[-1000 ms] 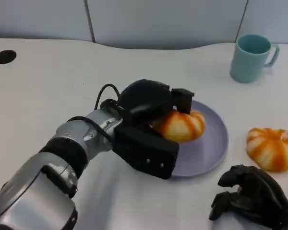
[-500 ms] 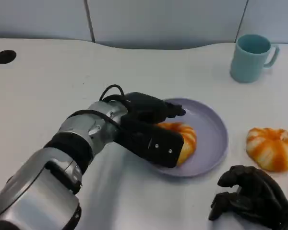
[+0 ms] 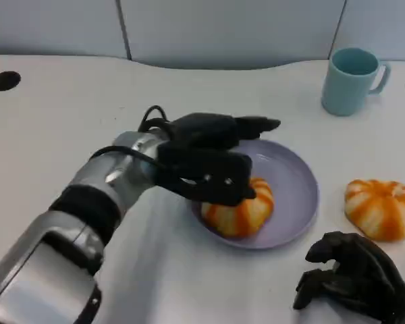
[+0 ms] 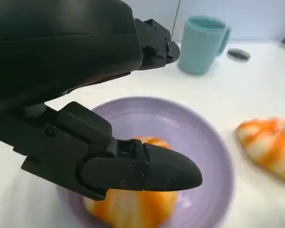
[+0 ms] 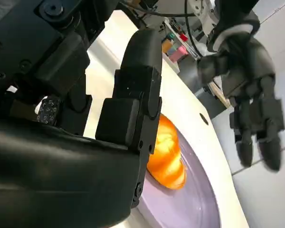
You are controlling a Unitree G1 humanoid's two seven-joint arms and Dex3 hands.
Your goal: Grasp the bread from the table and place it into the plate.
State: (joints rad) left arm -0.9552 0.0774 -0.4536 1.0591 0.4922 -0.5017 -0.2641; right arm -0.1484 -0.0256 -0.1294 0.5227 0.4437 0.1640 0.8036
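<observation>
The left robot hand (image 3: 212,158) hovers over the plate (image 3: 293,182) with fingers spread, grasping nothing. The bread (image 3: 239,209) lies in the plate's near-left part, its long axis running left-right. A second bread (image 3: 381,208) sits right of the plate, a mug (image 3: 351,81) at the counter's (image 3: 67,115) far-right corner. The right robot hand (image 3: 354,280) rests clenched on nothing at the near-right edge.

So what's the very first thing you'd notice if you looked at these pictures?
Probably the big black left hand with its fingers spread over an orange-striped bread, which lies in the purple plate at the table's middle. A second orange bread sits on the white table to the plate's right, near the curled right hand. A teal mug stands at the far right.
</observation>
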